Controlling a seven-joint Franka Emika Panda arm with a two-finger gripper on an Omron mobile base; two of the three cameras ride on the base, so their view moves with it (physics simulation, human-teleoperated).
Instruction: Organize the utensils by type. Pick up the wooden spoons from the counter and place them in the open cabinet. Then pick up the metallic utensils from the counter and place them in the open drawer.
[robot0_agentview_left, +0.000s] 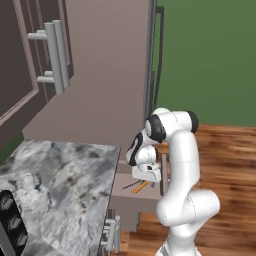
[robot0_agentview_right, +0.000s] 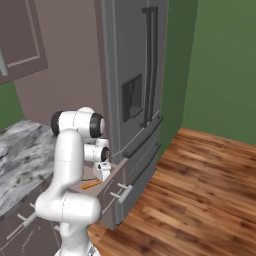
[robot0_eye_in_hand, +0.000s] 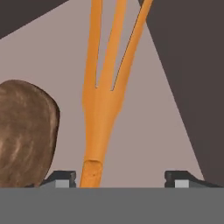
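End effector (robot0_eye_in_hand: 118, 177) open over the open drawer (robot0_agentview_left: 131, 197), gripping nothing. Orange fork (robot0_eye_in_hand: 105, 100) between the tips, long axis toward 12 o'clock; brown spoon bowl (robot0_eye_in_hand: 26, 131) at 9 o'clock.

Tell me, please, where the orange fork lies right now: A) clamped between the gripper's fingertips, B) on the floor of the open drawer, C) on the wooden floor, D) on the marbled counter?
B: the orange fork lies flat on the open drawer's floor, with the gripper open above it.

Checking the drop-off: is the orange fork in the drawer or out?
In: the orange three-pronged fork lies flat on the grey-brown open drawer floor.
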